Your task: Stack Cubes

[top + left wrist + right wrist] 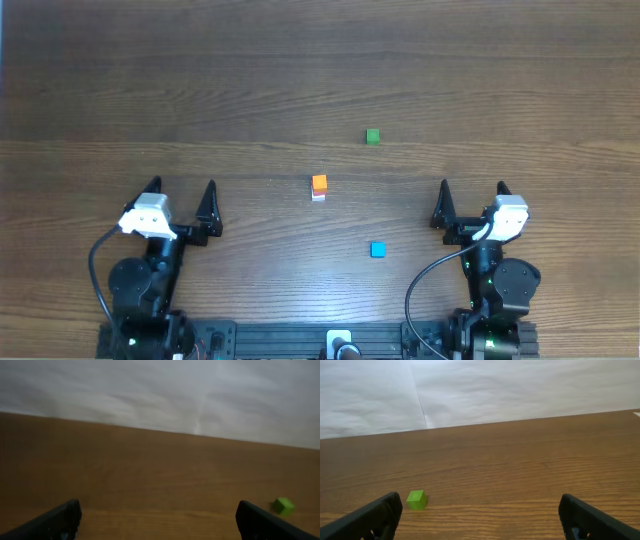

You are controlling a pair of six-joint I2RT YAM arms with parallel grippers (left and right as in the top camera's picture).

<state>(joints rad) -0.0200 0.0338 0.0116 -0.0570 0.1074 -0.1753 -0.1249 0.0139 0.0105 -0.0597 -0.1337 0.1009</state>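
— Nearest first: what's there?
— Blue cube (377, 249), loose on the table (200, 80), right of the stack (319, 189) and closer to the bases. Next come the end effectors, level with the stack, both spread wide and holding nothing. The left end effector (181, 186) is left of the stack, the right end effector (471, 187) right of it.
— And the stack?
— Orange cube (319, 181) on white cube (319, 196). Green cube (373, 136) sits beyond it, also rightward, well apart.
— Which arm?
— Probably the right one. Both loose cubes lie on its side, and blue is back toward its base and inward. A cube has no long axis, so any square approach should do.
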